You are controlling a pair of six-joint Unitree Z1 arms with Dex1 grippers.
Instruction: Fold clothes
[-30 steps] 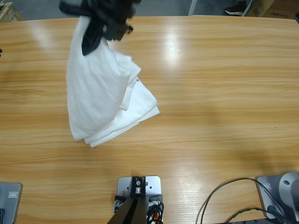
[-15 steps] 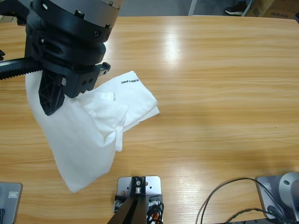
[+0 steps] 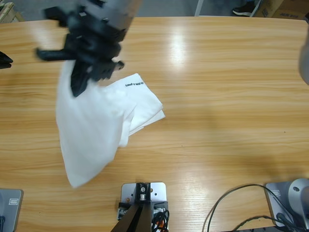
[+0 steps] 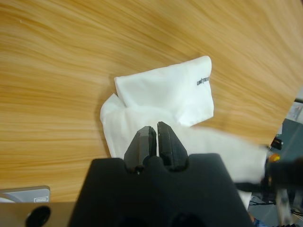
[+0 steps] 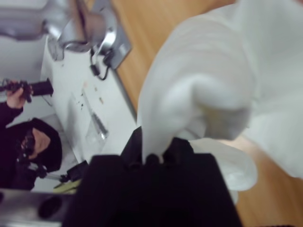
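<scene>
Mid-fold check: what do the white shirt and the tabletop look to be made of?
White shirt with black chest lettering: soft, matte woven or knit fabric, probably cotton; it drapes and creases limply from the right gripper. Long table: wood or wood-look laminate; streaked grain, glossy light reflections.

Small black lettering on the folded white shirt [image 3: 142,99] lying on the tabletop [image 3: 231,96] reads "UNITREE" from above. The left wrist view catches the same print on the shirt, too small there to read clearly.
</scene>
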